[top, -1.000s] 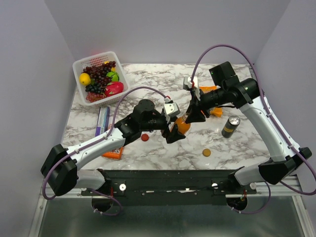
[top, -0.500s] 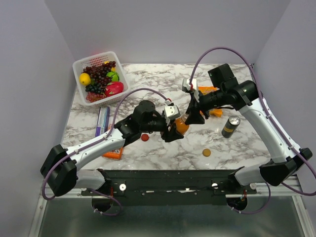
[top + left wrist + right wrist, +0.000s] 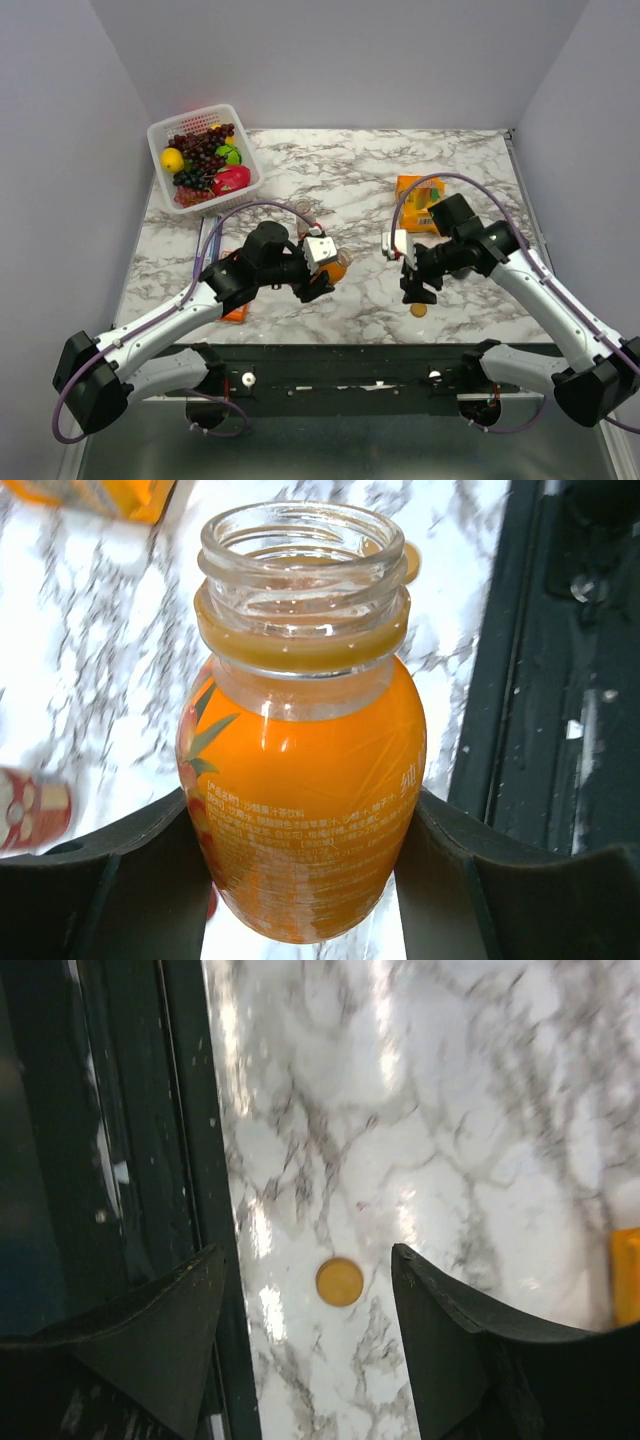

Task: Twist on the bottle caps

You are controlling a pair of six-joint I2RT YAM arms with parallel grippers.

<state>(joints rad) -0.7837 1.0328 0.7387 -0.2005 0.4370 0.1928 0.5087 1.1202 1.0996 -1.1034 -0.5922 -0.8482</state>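
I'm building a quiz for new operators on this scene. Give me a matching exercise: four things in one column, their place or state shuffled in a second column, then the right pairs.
Things
1. bottle
2. cap
3. basket
4. right gripper

Place or state
A. loose on the table, near its front edge
B. open, hovering above the cap
C. uncapped, clamped in the left gripper
D. far left corner, holding fruit

Pairs: 1-C, 2-A, 3-D, 4-B

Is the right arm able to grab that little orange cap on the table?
Probably yes. The right hand hangs open right above the orange cap, and nothing lies between them.
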